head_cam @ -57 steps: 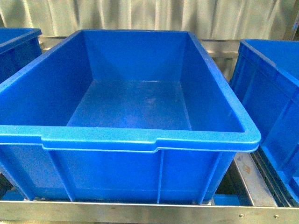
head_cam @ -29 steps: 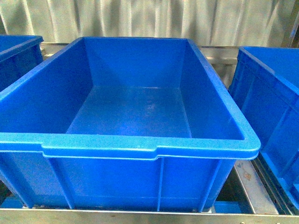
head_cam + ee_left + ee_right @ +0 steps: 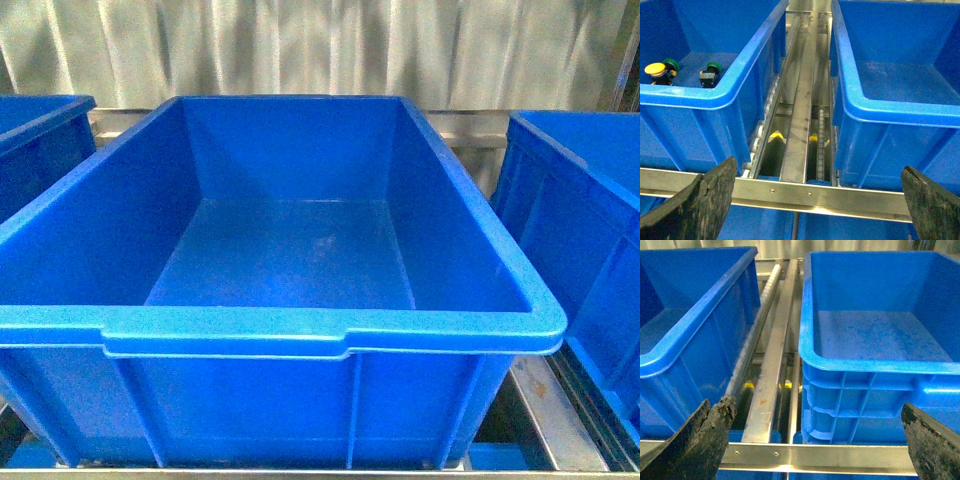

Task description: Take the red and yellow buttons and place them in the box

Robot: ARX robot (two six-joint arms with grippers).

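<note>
front view: the middle box [image 3: 330, 335], a big blue plastic one, fills most of the picture, and only its bare floor shows inside. to its left is the corner of the left box [image 3: 40, 110] and to its right the right box [image 3: 560, 135], both blue and each set apart from it by a gap. all three stand on a metal frame [image 3: 545, 400]. behind the middle box hangs a pale curtain [image 3: 300, 50]. no arm is seen here.

left wrist view: the yellow button [image 3: 655, 69] lies on the floor of the left box [image 3: 690, 95], near the wall far from the middle box [image 3: 890, 107]. just beside it is one green-capped switch [image 3: 671, 63], and a second green-capped switch [image 3: 710, 75] lies a little nearer the middle box. steel rails [image 3: 797, 125] run through the gap between the two boxes. the left gripper [image 3: 817, 167] hangs over the frame bar in front of this gap. its dark fingers [image 3: 700, 205] are spread wide apart, with nothing between them.

right wrist view: the right gripper [image 3: 816, 405] hangs in front of the gap between the middle box [image 3: 690, 340] and the right box [image 3: 865, 365]. its jaws are also wide open and hold nothing. only the bare floor of the right box shows inside it. a steel rail [image 3: 767, 385] lies between the two boxes.
</note>
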